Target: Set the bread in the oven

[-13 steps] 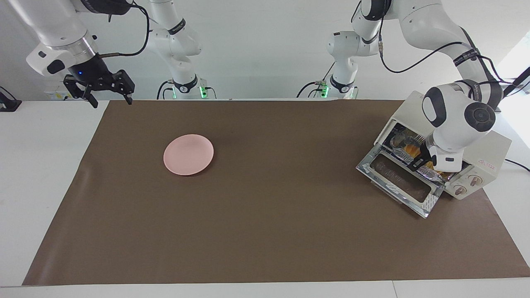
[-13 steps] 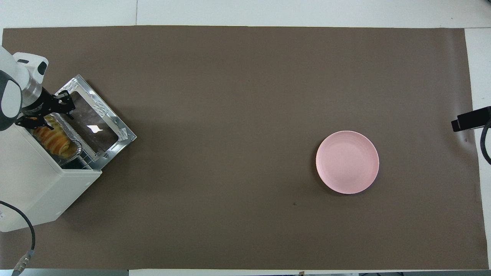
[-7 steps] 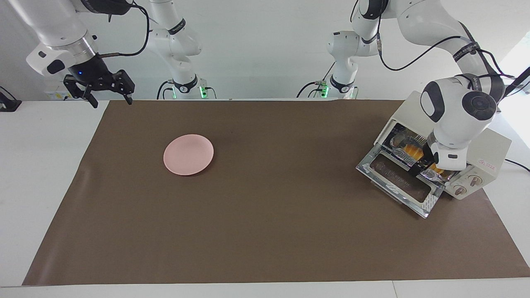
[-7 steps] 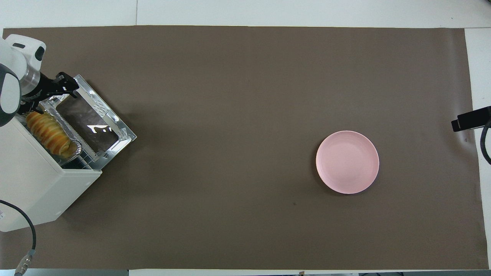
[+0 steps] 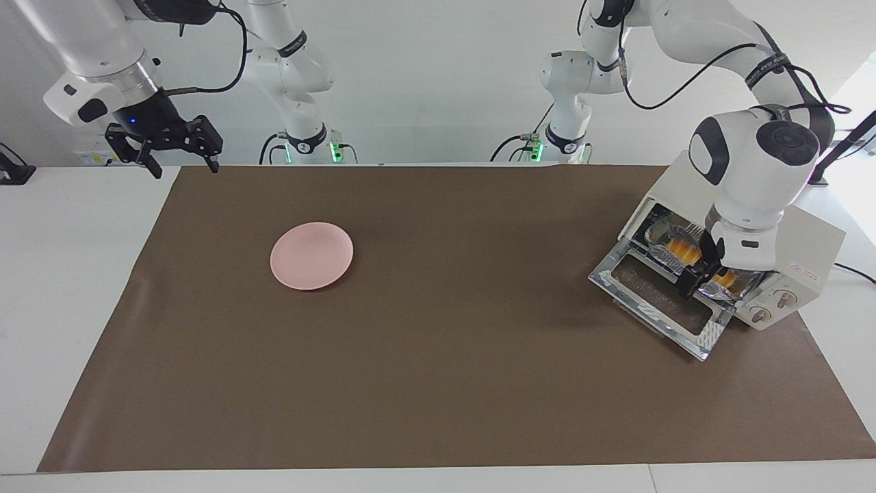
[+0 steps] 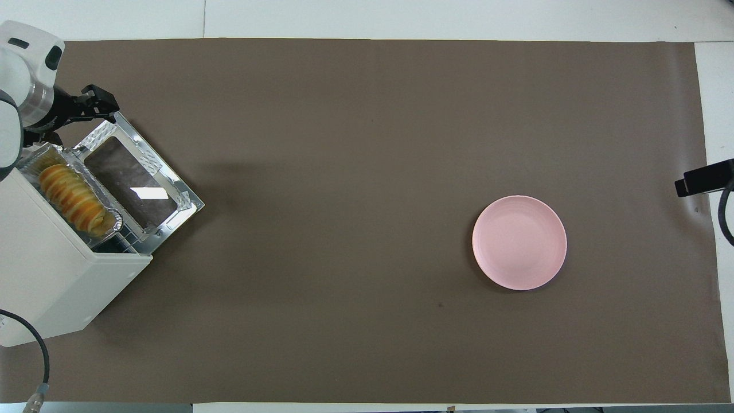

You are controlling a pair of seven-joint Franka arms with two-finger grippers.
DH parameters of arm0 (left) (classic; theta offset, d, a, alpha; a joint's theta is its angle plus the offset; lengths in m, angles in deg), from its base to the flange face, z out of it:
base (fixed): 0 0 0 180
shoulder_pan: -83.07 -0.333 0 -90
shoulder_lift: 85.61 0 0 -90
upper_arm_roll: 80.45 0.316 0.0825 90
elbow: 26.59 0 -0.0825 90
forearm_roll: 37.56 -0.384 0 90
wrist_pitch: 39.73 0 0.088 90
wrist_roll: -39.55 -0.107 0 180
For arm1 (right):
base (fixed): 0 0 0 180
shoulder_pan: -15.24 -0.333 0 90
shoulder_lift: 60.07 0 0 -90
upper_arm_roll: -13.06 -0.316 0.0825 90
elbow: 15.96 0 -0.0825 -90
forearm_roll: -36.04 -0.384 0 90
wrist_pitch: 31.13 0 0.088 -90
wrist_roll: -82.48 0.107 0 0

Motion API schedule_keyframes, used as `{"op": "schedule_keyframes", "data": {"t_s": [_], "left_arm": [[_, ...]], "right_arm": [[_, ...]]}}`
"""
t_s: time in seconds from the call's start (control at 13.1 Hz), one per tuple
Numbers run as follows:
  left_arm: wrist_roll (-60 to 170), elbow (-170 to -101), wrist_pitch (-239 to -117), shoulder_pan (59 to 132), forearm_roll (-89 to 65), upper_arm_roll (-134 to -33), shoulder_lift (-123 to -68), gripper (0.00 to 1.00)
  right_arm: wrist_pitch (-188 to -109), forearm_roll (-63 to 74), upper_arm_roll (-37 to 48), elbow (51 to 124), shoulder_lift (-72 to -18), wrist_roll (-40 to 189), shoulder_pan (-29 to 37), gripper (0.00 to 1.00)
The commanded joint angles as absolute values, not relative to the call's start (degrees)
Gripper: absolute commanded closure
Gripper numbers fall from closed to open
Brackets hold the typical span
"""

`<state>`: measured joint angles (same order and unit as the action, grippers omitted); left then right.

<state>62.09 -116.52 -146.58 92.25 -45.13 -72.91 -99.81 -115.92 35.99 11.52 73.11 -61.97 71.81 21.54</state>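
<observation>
The bread point(image 6: 71, 195), a ridged yellow-orange loaf, lies in a crinkled foil tray point(image 6: 35, 160) inside the cream-white oven point(image 6: 51, 275) at the left arm's end of the table. In the facing view the bread point(image 5: 683, 249) shows through the oven's point(image 5: 811, 236) mouth. The glass door point(image 5: 653, 305) hangs open and flat. My left gripper point(image 5: 694, 274) hovers open over the door's hinge side, just outside the mouth, holding nothing. Seen from overhead, the left gripper point(image 6: 77, 117) is beside the door's point(image 6: 137, 183) end. My right gripper point(image 5: 185, 168) waits open above the table's corner.
A round pink plate point(image 5: 312, 255) sits bare on the brown mat point(image 5: 438, 383), toward the right arm's end. From overhead the plate point(image 6: 519, 242) is well away from the oven. A cable point(image 6: 34, 355) trails beside the oven's back.
My left gripper has opened, let go of the bread and drawn back out of the oven's mouth, rising a little. The bread stays in its foil tray. The right arm has not moved.
</observation>
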Motion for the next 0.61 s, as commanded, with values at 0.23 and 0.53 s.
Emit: {"op": "schedule_keyframes", "data": {"t_s": [0.23, 0.53], "left_arm": [[37.8, -116.8, -124.1, 92.2, -44.8, -72.4, -87.0, 0.00], [37.0, -123.0, -120.7, 86.3, -43.0, -80.9, -80.6, 0.00]], "right_arm": [[-116.1, 36.4, 11.0, 75.0, -63.7, 70.7, 22.2, 0.00], [-116.1, 36.4, 11.0, 75.0, -63.7, 70.7, 22.2, 0.00]]}}
